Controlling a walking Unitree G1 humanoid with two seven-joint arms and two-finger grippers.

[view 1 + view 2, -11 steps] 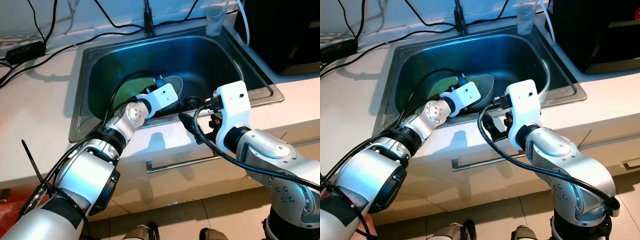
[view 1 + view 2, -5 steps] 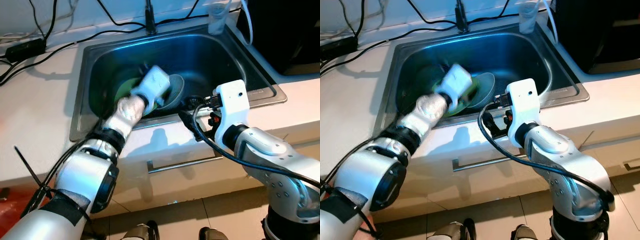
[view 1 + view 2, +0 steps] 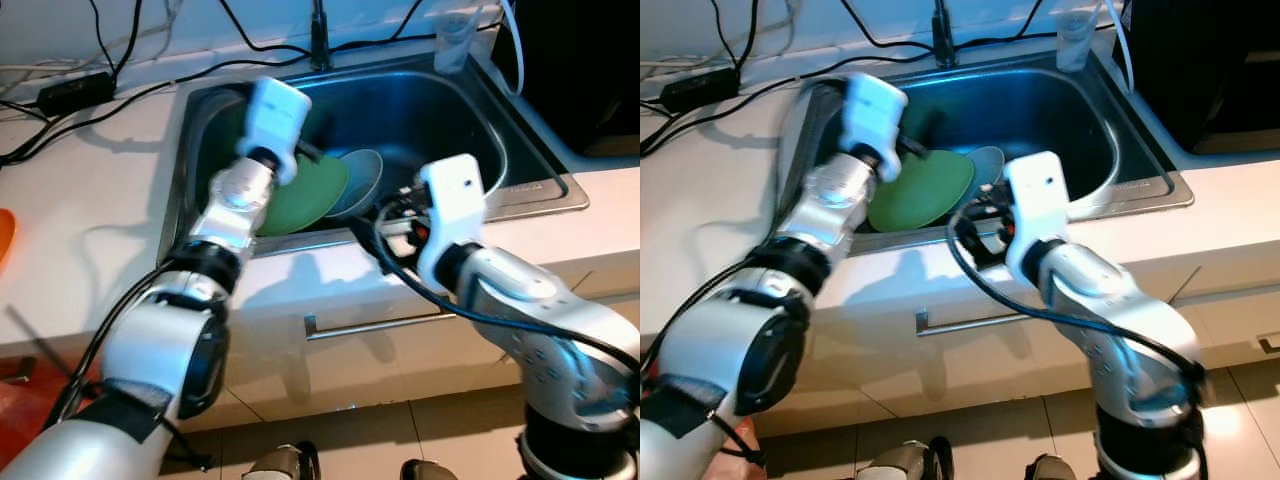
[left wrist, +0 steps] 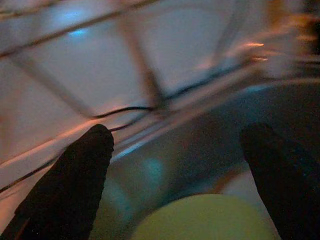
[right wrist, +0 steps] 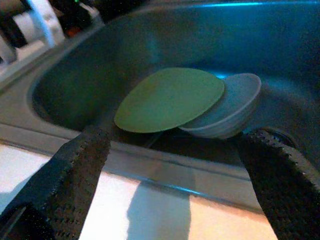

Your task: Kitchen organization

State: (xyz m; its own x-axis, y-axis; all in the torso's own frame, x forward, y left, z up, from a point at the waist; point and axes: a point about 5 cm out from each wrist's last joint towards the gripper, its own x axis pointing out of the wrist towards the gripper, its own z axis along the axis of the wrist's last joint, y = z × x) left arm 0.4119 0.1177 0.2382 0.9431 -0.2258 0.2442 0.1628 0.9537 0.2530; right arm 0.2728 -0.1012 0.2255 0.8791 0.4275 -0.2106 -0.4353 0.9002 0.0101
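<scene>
Hovering over the sink's (image 3: 560, 190) left side, your left gripper (image 4: 175, 165) is spreading its fingers wide above the green plate (image 3: 305, 195). That plate is leaning on the grey bowl (image 3: 360, 180) in the basin. Your right gripper (image 5: 175, 150), fingers apart, is waiting at the near rim; both dishes are sitting unorganized.
</scene>
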